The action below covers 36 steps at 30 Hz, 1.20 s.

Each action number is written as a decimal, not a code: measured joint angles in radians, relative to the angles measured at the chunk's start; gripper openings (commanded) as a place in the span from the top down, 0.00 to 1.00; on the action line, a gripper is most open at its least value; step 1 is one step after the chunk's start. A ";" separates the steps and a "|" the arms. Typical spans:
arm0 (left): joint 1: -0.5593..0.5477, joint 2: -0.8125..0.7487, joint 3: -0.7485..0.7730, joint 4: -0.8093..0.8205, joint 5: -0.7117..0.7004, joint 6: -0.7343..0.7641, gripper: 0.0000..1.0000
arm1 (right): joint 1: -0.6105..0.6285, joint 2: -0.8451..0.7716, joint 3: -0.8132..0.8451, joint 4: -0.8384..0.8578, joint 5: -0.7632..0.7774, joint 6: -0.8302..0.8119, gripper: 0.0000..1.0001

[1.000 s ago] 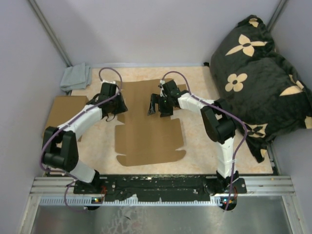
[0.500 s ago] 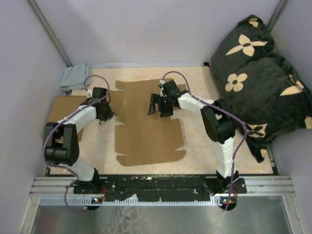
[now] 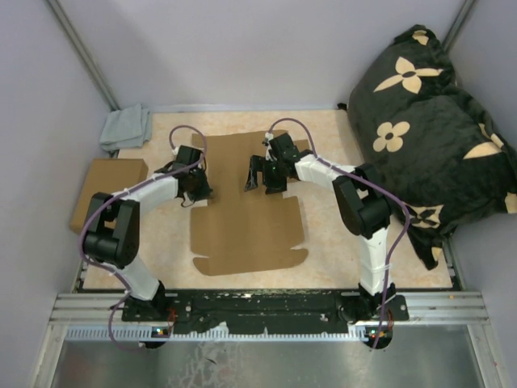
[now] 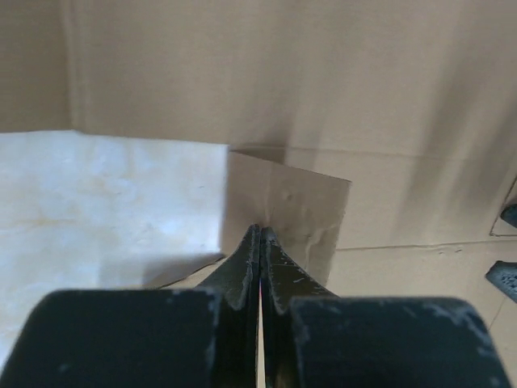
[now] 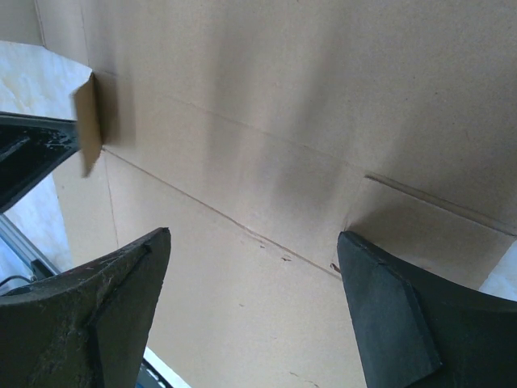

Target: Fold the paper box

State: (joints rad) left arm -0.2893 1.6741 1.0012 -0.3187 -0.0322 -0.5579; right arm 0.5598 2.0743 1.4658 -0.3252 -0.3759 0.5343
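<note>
Enclosing tabletop (image 3: 339,242), paper box (image 3: 246,226): grey walls (image 3: 242,48)

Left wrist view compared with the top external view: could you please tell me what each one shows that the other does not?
Only the left wrist view shows the left gripper shut on a raised side flap of the paper box. Only the top external view shows the sheet's whole outline, the right gripper open over it, the plain cardboard box, the grey cloth and the flowered pillow. Both show the paper box, the left gripper and the beige table.
</note>
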 measured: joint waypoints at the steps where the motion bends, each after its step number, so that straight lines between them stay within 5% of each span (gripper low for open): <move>1: -0.007 0.010 0.006 0.006 0.004 -0.002 1.00 | 0.000 0.000 0.000 0.000 0.000 0.000 0.14; 12: -0.028 0.134 0.076 0.073 0.019 -0.014 1.00 | 0.000 -0.009 -0.013 0.012 0.006 0.000 0.14; 23: -0.035 0.018 0.014 0.016 0.018 -0.002 0.97 | -0.008 -0.041 0.038 -0.129 0.054 -0.035 0.14; 27: -0.035 -0.047 0.039 -0.046 -0.002 0.020 0.84 | -0.031 -0.066 0.137 -0.204 0.090 -0.059 0.12; 30: -0.034 -0.087 0.087 -0.069 -0.032 0.038 0.59 | -0.061 -0.091 0.222 -0.239 0.111 -0.077 0.11; 36: 0.017 -0.072 0.216 -0.029 -0.039 0.062 0.49 | -0.180 -0.044 0.489 -0.293 0.148 -0.114 0.04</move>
State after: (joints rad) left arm -0.2726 1.6016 1.2171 -0.3477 -0.0711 -0.4957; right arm 0.3794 2.0304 1.9553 -0.6186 -0.2279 0.4206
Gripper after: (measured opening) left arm 0.447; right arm 0.920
